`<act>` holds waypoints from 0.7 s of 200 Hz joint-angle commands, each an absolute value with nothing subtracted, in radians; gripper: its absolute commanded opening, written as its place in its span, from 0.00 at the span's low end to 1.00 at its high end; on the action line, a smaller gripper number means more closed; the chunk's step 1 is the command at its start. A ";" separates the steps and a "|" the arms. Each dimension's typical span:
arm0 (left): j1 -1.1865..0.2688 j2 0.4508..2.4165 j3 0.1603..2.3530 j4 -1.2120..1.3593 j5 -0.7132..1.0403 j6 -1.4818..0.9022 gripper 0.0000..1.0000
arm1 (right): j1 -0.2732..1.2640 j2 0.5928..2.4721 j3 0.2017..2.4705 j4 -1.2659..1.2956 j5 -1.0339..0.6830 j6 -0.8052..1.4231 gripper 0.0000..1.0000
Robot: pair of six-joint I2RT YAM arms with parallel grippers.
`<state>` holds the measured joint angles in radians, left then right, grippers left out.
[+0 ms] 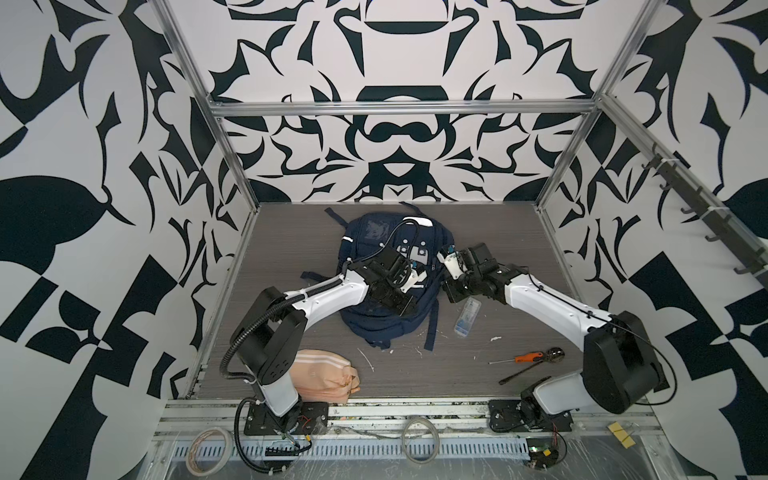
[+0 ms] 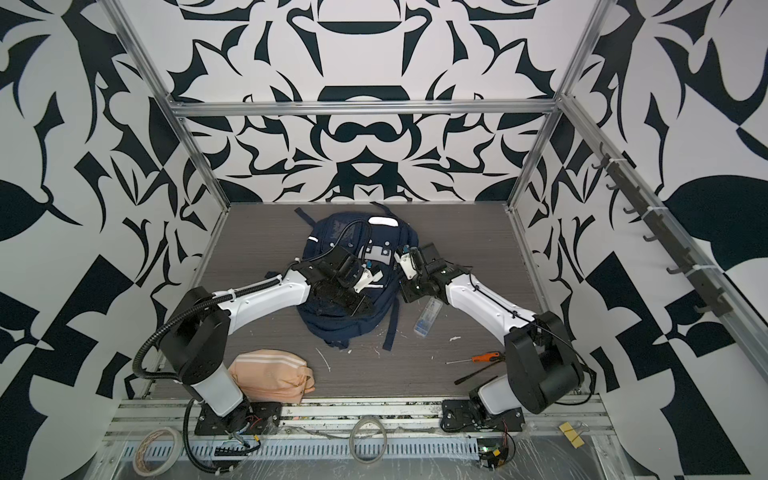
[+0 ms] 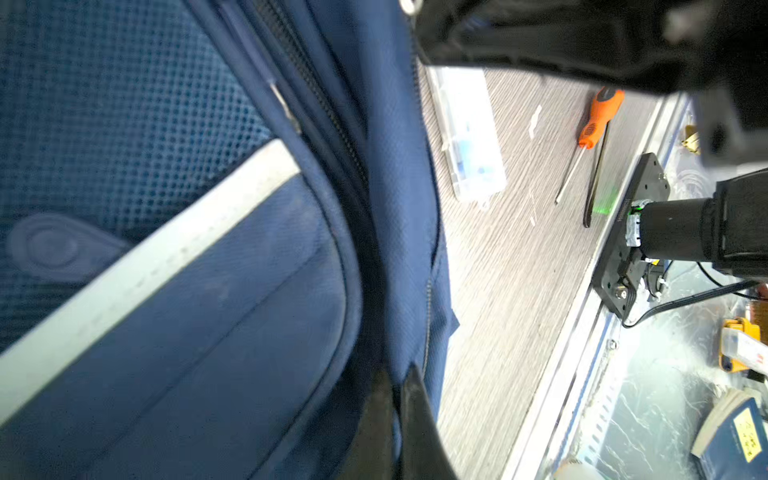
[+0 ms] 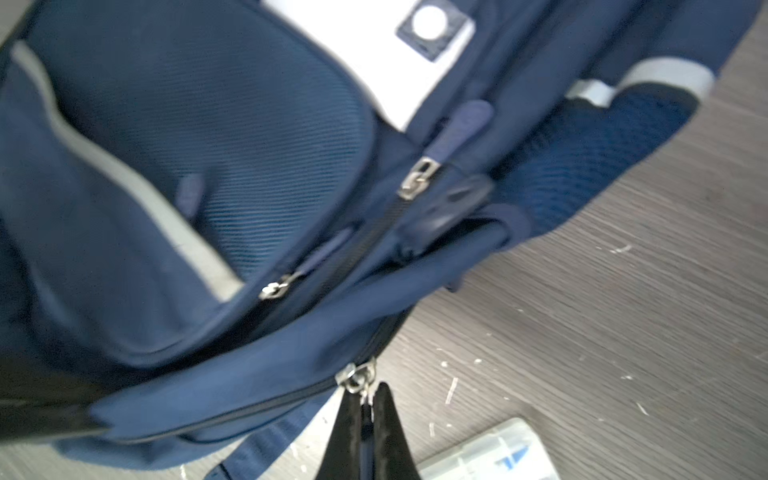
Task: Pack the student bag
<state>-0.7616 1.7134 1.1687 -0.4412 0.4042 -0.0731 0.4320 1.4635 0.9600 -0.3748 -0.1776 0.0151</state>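
Student bag [image 1: 386, 320] lies flat on the tabletop [image 1: 291, 249]. Right gripper [image 4: 368, 395] is clamped tight on a zipper pull [image 4: 354, 379] at the bag's edge. Left gripper [image 3: 395, 386], closed, seems to pinch bag fabric beside a zip. Best now, by the look of it: left anchors, right draws steadily along the teeth.

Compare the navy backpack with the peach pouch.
The backpack is navy; the pouch is peach-pink. The backpack is far bigger than the pouch. The backpack lies centre of the table; the pouch sits at its near edge beside the left arm's base. Both are soft fabric with pale stripes.
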 commanded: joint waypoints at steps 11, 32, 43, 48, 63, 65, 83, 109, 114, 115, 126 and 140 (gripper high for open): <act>-0.761 1.687 1.146 -0.541 0.416 -0.046 0.00 | 0.399 1.474 1.051 -0.291 -0.162 -0.074 0.00; -0.761 1.695 1.165 -0.544 0.415 -0.050 0.00 | 0.398 1.480 1.051 -0.281 -0.205 -0.123 0.00; -0.761 1.702 1.177 -0.546 0.417 -0.052 0.00 | 0.397 1.475 1.048 -0.287 -0.234 -0.139 0.00; -0.761 1.704 1.184 -0.548 0.421 -0.051 0.00 | 0.397 1.470 1.048 -0.295 -0.247 -0.147 0.03; -0.761 1.716 1.207 -0.559 0.439 -0.055 0.00 | 0.397 1.430 1.038 -0.323 -0.277 -0.155 0.24; -0.761 1.717 1.210 -0.563 0.444 -0.055 0.00 | 0.397 1.422 1.035 -0.325 -0.279 -0.154 0.27; -0.761 1.724 1.235 -0.584 0.484 -0.063 0.03 | 0.389 1.331 0.995 -0.325 -0.270 -0.134 0.52; -0.759 1.685 1.230 -0.587 0.522 -0.110 0.39 | 0.352 1.273 0.996 -0.363 -0.286 -0.119 0.67; -0.756 1.671 1.228 -0.585 0.527 -0.126 0.48 | 0.348 1.286 1.013 -0.379 -0.299 -0.127 0.68; -0.756 1.669 1.227 -0.585 0.528 -0.130 0.50 | 0.348 1.289 1.017 -0.382 -0.302 -0.129 0.68; -0.737 1.640 1.220 -0.577 0.555 -0.175 0.63 | 0.348 1.340 1.068 -0.406 -0.338 -0.150 0.69; -0.701 1.607 1.212 -0.566 0.601 -0.228 0.76 | 0.347 1.427 1.130 -0.411 -0.373 -0.162 0.71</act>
